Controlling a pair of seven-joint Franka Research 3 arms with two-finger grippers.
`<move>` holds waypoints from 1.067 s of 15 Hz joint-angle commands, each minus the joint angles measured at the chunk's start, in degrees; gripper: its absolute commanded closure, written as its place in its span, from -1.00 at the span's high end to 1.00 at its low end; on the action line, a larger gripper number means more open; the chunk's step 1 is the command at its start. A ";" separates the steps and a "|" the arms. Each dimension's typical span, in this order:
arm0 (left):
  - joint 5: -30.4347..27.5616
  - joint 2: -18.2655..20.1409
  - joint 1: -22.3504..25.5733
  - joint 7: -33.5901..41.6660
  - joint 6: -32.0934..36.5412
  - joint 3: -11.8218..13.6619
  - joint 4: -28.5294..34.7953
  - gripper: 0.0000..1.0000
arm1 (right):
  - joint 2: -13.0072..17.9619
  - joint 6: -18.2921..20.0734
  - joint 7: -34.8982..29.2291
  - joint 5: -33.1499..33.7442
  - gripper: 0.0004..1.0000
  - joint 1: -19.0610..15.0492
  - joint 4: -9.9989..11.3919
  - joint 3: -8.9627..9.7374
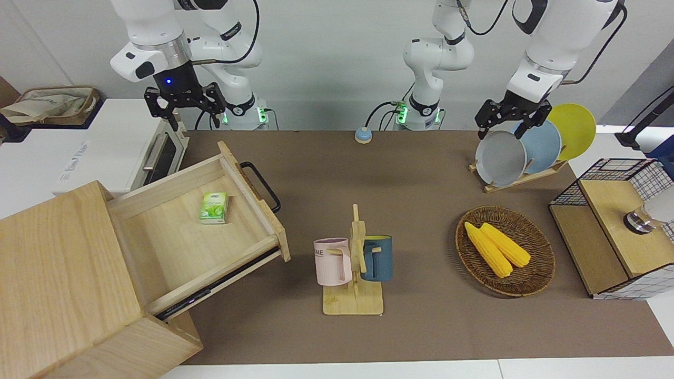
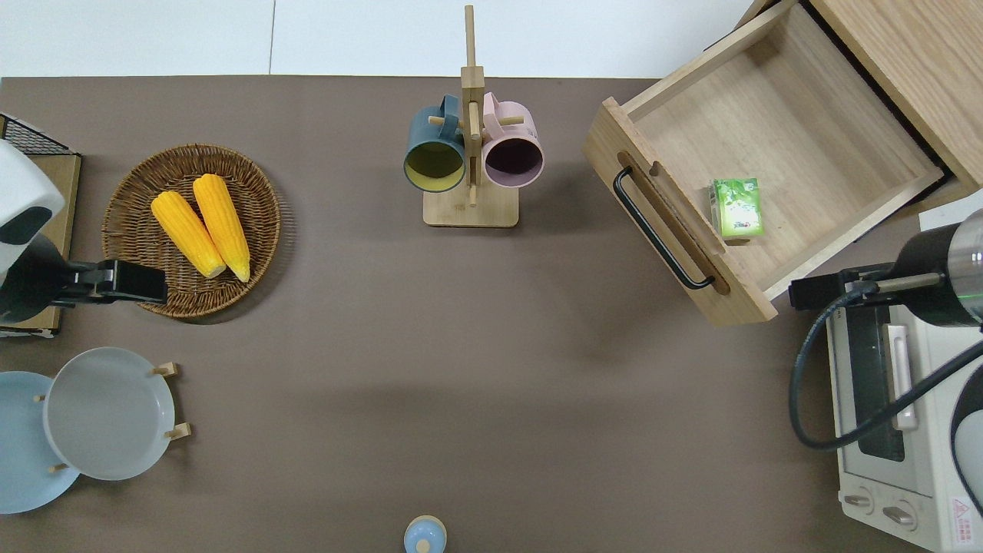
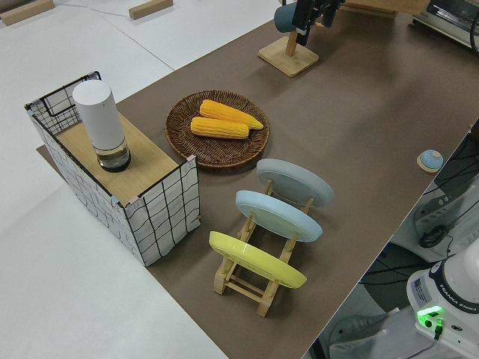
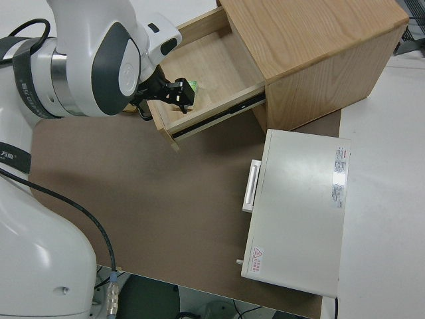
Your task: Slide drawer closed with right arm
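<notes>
The pale-wood drawer (image 1: 168, 231) stands pulled far out of the big wooden cabinet (image 1: 58, 263), its black loop handle (image 1: 263, 184) facing the table's middle. A small green box (image 1: 214, 207) lies inside it. The drawer also shows in the overhead view (image 2: 783, 115) and the right side view (image 4: 219, 63). My right gripper (image 1: 184, 111), with a blue light on its wrist, is open and empty, up in the air. In the overhead view the right gripper (image 2: 822, 292) hangs over the gap between the drawer's front corner and the white toaster oven (image 2: 891, 430). My left arm is parked, its gripper (image 1: 512, 122) open.
A wooden mug stand (image 1: 354, 263) with a pink and a blue mug stands mid-table, farther from the robots than the handle. A wicker basket (image 1: 532, 273) holds corn. A plate rack (image 1: 526, 152), a black wire rack (image 1: 616, 226) and a blue button (image 1: 363, 135) are also on the table.
</notes>
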State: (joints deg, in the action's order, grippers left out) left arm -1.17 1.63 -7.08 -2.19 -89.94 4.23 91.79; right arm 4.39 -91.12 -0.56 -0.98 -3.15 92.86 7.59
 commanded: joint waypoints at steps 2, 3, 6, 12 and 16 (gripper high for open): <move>0.73 0.48 -0.13 0.08 0.82 0.16 -0.12 0.99 | 0.45 0.60 -0.58 0.54 0.98 0.25 0.04 0.32; 0.73 0.48 -0.13 0.08 0.82 0.16 -0.12 0.99 | 0.54 0.60 -0.58 0.62 0.98 0.25 0.04 0.32; 0.73 0.48 -0.13 0.08 0.82 0.16 -0.12 0.99 | 0.45 0.51 -0.49 0.36 0.98 0.16 0.04 0.32; 0.73 0.48 -0.13 0.08 0.82 0.16 -0.12 0.99 | 0.54 0.51 -0.49 -0.26 0.98 0.43 -0.22 0.41; 0.73 0.48 -0.13 0.08 0.82 0.16 -0.12 1.00 | 0.45 0.60 -0.58 -0.08 0.98 0.43 -0.40 1.02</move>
State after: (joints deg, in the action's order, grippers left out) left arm -1.17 1.63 -7.08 -2.19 -89.94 4.23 91.79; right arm 4.39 -91.12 -0.56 -1.02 -2.72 92.77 8.23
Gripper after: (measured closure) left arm 0.009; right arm 0.004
